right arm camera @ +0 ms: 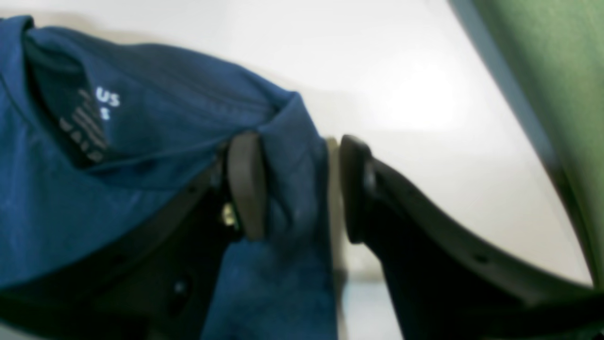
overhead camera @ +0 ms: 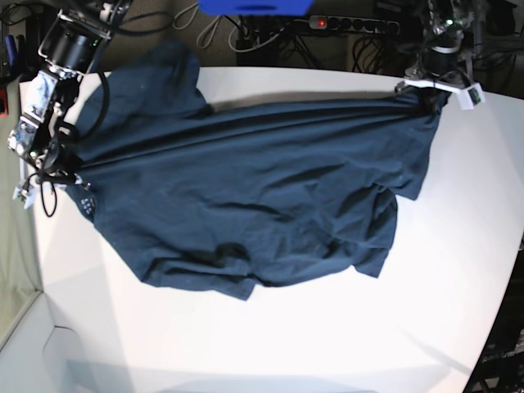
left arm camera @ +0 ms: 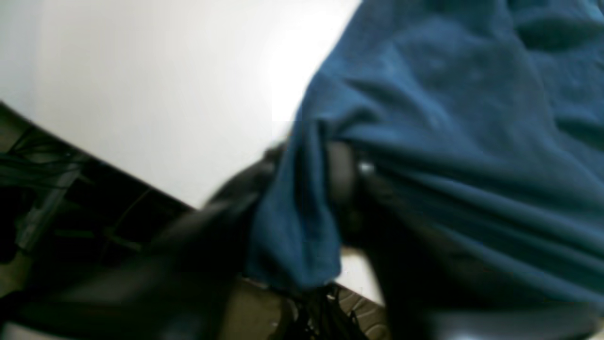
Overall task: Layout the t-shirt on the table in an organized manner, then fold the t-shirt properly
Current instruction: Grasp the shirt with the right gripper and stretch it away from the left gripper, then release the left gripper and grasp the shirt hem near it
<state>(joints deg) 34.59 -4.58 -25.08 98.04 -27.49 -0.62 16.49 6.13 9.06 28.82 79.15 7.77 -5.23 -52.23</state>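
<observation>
The dark navy t-shirt (overhead camera: 246, 188) lies spread but wrinkled across the white table (overhead camera: 327, 327), pulled taut along its far edge between both grippers. My right gripper (overhead camera: 45, 164) is at the left table edge by the collar. In the right wrist view it (right arm camera: 299, 189) is open, with a fold of t-shirt (right arm camera: 141, 94) against one pad (right arm camera: 245, 184) and the white neck print (right arm camera: 108, 101) nearby. My left gripper (overhead camera: 430, 92) is at the far right corner of the shirt. Its blurred fingers (left arm camera: 342, 174) stand apart, with a fold of the t-shirt (left arm camera: 448, 118) hanging between them.
A power strip (overhead camera: 352, 23), cables and a blue object (overhead camera: 254, 6) lie behind the table's far edge. The curved table edge (left arm camera: 118, 165) runs close to my left gripper, with dark floor clutter below. A green surface (right arm camera: 542, 71) borders the table beside my right gripper.
</observation>
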